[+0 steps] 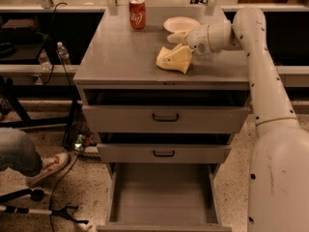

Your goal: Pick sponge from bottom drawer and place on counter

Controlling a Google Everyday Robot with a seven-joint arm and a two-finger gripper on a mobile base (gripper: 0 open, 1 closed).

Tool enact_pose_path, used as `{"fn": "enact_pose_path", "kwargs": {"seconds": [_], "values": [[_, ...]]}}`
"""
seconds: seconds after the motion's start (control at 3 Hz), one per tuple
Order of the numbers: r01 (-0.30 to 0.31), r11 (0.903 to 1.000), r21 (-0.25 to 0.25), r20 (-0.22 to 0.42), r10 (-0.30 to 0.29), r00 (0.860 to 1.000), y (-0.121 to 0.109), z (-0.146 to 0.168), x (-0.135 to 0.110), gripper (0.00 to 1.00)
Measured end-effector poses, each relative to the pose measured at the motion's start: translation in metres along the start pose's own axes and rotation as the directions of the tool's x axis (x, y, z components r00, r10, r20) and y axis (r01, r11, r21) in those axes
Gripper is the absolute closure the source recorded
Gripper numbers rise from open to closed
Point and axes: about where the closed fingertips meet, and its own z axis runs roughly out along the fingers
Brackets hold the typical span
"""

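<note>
One pale yellow soft sponge (173, 61), long axis left-right, on grey cabinet-top surface (120, 57); one white end effector (180, 43) beside it, grip: cannot tell.

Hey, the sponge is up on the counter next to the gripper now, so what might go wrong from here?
1. The gripper sits right against the sponge on the counter; when it pulls away, the sponge might drag along toward the front edge.
2. The plate lies just behind the gripper, so a lift or swing backward may bump it.
3. The bottom drawer stands pulled out near the floor; the base could hit it if it rolls forward.
</note>
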Motion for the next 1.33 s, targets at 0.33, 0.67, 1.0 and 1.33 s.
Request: {"fn": "enact_pose_path", "kwargs": {"seconds": [0.33, 0.67, 1.0, 1.33], "values": [[0.007, 0.9998, 0.018, 0.001, -0.007, 1.000, -0.003, -0.002, -0.002, 0.00], [0.011, 0.9985, 0.054, 0.035, -0.013, 0.999, -0.010, -0.016, -0.013, 0.00], [0.018, 0.9959, 0.089, 0.064, -0.024, 0.998, -0.016, -0.029, -0.023, 0.00], [0.028, 0.9892, 0.144, 0.081, -0.040, 0.996, -0.025, -0.052, -0.031, 0.00]]}}
